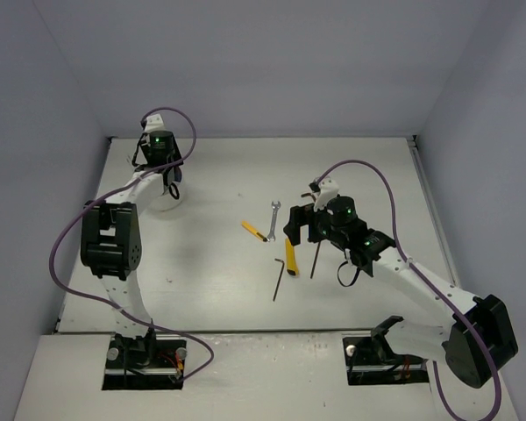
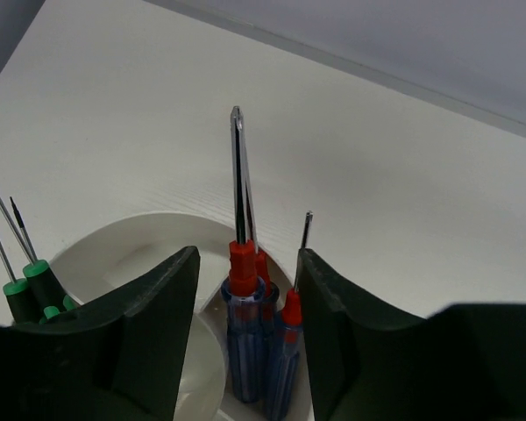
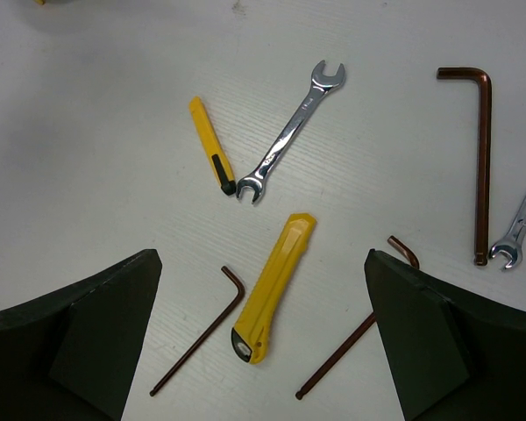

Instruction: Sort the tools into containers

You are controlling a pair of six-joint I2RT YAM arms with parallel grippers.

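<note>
The white cup (image 1: 169, 202) stands at the far left; its rim (image 2: 114, 235) shows in the left wrist view. Blue screwdrivers (image 2: 245, 333) with red collars and green-handled screwdrivers (image 2: 26, 294) stand inside it. My left gripper (image 2: 247, 263) is over the cup (image 1: 163, 175), jaws open on either side of the blue screwdrivers, with a gap on the left side. My right gripper (image 3: 263, 263) is wide open above a large yellow knife (image 3: 272, 303) at mid table (image 1: 290, 256). Around it lie a small yellow knife (image 3: 212, 158), a silver wrench (image 3: 289, 132) and dark hex keys (image 3: 197, 338).
More tools lie right of the knife: a hex key (image 3: 355, 338), a long hex key (image 3: 480, 158) and a second wrench (image 3: 522, 224). In the top view a hex key (image 1: 279, 279) lies nearest the arms. Grey walls enclose the table.
</note>
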